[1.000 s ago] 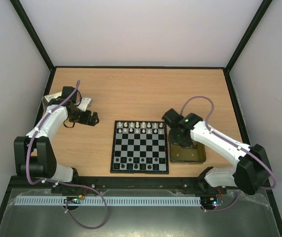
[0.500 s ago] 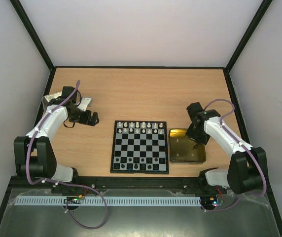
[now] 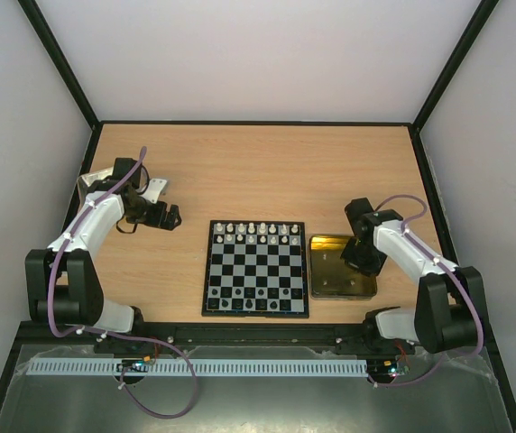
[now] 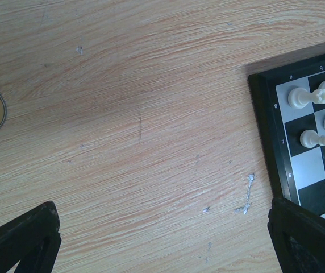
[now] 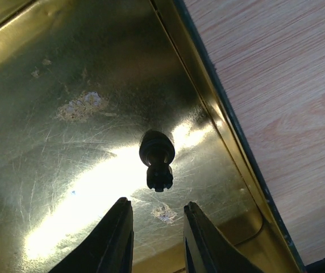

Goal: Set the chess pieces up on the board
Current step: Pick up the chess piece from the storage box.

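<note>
One black piece [image 5: 157, 159] stands in the gold tin [image 5: 49, 170] right of the board [image 3: 256, 268], so the right claw [image 5: 157, 207] hangs over it, jaws slightly parted and empty, lined up to pinch; the left claw [image 4: 162, 219] hovers wide open over the table [image 4: 123, 114].

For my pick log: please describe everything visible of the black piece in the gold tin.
The black piece is small and glossy, with a round base and a narrower notched top. It seems to stand upright on the scratched floor of the gold tin, just ahead of the right gripper, untouched.
</note>
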Action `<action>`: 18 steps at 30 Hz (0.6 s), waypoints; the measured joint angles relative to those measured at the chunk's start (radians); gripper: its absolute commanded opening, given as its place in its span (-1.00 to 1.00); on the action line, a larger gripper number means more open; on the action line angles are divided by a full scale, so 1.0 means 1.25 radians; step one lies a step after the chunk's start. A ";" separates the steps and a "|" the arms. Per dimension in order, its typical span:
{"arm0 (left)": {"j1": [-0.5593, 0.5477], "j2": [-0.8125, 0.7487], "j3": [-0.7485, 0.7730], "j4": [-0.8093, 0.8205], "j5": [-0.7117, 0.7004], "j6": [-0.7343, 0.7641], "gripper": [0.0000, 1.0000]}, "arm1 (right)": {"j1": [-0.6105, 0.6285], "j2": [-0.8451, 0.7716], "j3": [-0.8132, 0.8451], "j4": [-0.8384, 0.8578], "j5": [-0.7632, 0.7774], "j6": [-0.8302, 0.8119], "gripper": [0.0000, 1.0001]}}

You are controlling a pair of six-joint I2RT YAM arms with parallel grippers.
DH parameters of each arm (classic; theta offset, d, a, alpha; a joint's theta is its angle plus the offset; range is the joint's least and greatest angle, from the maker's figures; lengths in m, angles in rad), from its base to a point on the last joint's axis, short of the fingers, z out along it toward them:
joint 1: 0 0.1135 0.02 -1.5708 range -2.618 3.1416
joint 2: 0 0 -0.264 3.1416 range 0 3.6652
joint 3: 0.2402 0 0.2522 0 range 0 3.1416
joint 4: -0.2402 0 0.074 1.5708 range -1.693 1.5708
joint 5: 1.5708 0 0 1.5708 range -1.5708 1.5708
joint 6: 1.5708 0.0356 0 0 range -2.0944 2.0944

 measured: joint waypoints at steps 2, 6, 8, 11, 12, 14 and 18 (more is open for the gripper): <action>0.000 0.000 0.000 0.000 0.000 0.000 0.98 | -0.001 0.000 -0.004 0.005 -0.002 0.000 -0.53; -0.002 0.000 0.000 0.000 0.000 0.000 0.98 | -0.005 0.002 -0.004 0.023 -0.002 0.000 -0.53; -0.003 0.000 0.000 0.000 0.000 0.000 0.98 | -0.008 0.010 -0.004 0.030 -0.002 0.000 -0.53; -0.004 0.000 0.000 0.000 0.000 0.000 0.98 | -0.014 0.025 -0.004 0.043 0.002 0.000 -0.53; -0.004 0.000 0.000 0.000 0.000 0.000 0.98 | -0.015 0.029 -0.004 0.046 0.002 0.000 -0.53; -0.004 0.000 0.000 0.000 -0.001 0.000 0.98 | -0.018 0.039 -0.004 0.051 0.005 -0.001 -0.54; -0.004 0.000 0.000 0.000 -0.001 0.000 0.98 | -0.024 0.046 -0.004 0.061 0.010 -0.002 -0.61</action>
